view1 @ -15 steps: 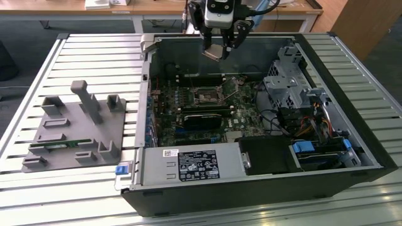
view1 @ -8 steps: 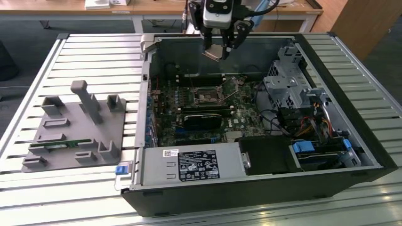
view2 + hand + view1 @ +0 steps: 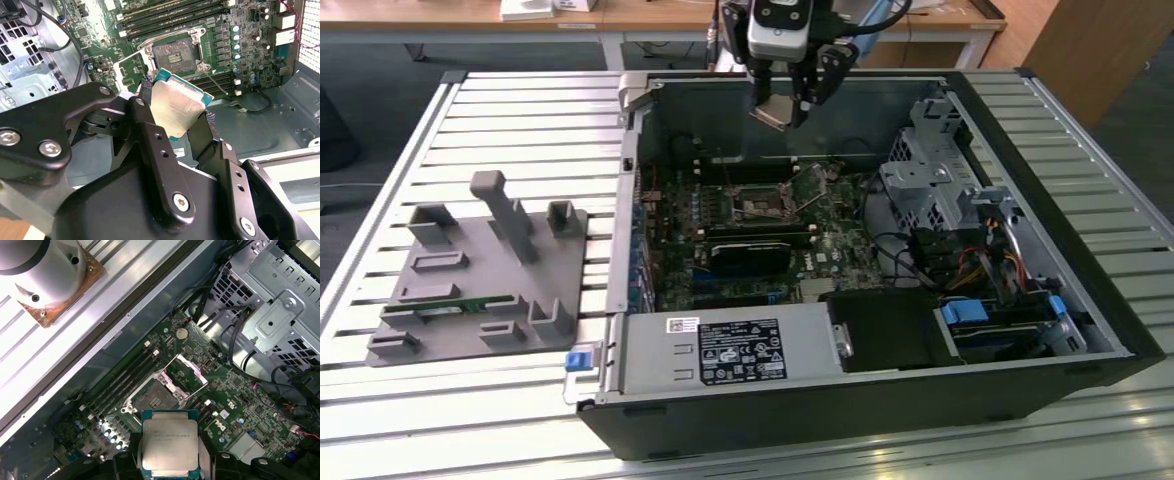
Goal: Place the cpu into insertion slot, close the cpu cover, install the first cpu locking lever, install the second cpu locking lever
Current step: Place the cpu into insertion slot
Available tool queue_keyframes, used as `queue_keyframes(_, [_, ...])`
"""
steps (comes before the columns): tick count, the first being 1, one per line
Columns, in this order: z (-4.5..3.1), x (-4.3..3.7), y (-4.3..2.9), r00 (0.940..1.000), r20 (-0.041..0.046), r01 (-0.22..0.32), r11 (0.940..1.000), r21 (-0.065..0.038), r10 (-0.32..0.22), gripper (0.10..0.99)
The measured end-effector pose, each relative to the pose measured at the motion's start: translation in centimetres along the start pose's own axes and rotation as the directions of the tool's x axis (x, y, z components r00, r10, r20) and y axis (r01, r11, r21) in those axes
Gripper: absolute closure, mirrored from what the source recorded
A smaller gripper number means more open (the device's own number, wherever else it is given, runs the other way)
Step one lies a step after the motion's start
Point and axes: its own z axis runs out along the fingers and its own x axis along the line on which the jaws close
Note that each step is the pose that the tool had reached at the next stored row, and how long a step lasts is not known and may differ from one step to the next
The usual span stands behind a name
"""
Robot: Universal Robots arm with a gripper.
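My gripper (image 3: 783, 108) hangs above the open computer case, shut on the cpu (image 3: 774, 112), a flat square chip with a dull silver top and green edge. In both wrist views the two black fingers (image 3: 145, 87) press on opposite edges of the cpu (image 3: 176, 106) (image 3: 170, 442). The insertion slot (image 3: 758, 203) (image 3: 176, 54) (image 3: 152, 399) lies bare on the green board well below the chip, its dark centre showing. The cpu cover (image 3: 189, 371) (image 3: 129, 70) stands flipped open beside the slot.
A grey fixture block (image 3: 480, 270) sits on the slatted table at the exterior view's left. Inside the case are a metal drive cage (image 3: 927, 190), cables, a labelled power supply (image 3: 727, 350), a long black block (image 3: 754, 255) and memory slots (image 3: 125, 377).
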Motion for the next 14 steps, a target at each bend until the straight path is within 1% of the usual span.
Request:
queue_keyframes(7, [0.10, 0.00, -0.01, 0.9992, 0.0035, -0.039, 0.9992, -0.001, 0.039, 0.549])
queue_keyframes(14, [0.18, 0.00, -0.02, 0.9968, 0.0071, -0.080, 0.9968, -0.002, 0.080, 0.549])
